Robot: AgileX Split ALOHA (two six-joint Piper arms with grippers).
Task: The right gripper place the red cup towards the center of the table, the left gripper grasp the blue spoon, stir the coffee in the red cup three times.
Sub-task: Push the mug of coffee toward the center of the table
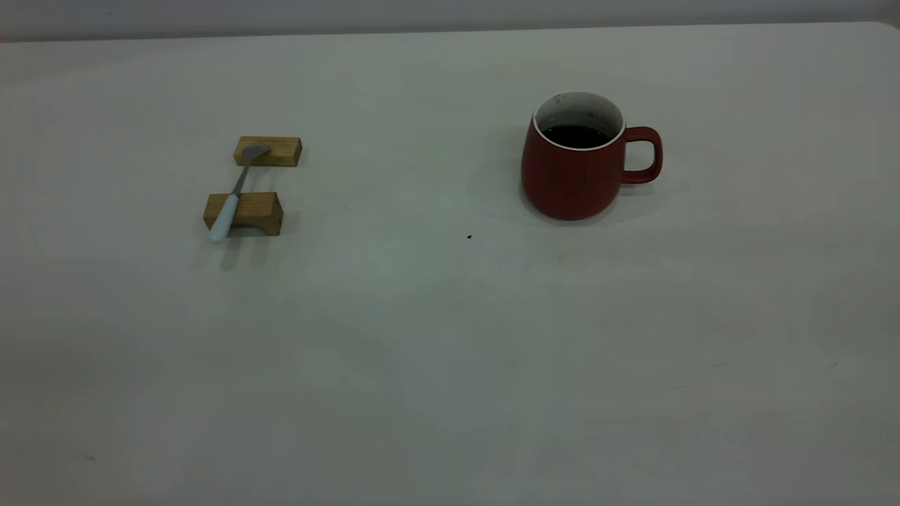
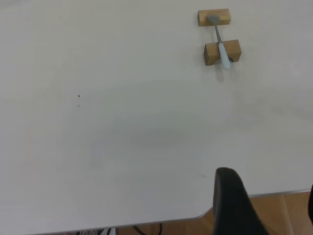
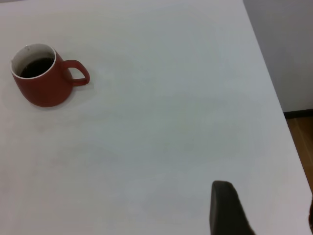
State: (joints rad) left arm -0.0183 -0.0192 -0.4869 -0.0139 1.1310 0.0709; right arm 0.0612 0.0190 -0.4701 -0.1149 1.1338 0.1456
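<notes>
Inspector A: At left, the slim pale-blue-handled metal spoon (image 1: 235,191) lies across two tan wooden blocks (image 1: 243,213).

Inspector B: At right, the rounded dark-red mug (image 1: 573,160) holds black coffee (image 1: 576,135). Both grippers' fingers are part open.

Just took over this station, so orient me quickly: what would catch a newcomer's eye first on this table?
The red cup dominates: upright on the right half of the table, its handle pointing right, coffee well below the rim. On the left, the blue spoon bridges two wooden blocks, bowl on the far one, handle overhanging the near one. Neither end effector appears in the exterior view; both arms sit back near the table's edges.
</notes>
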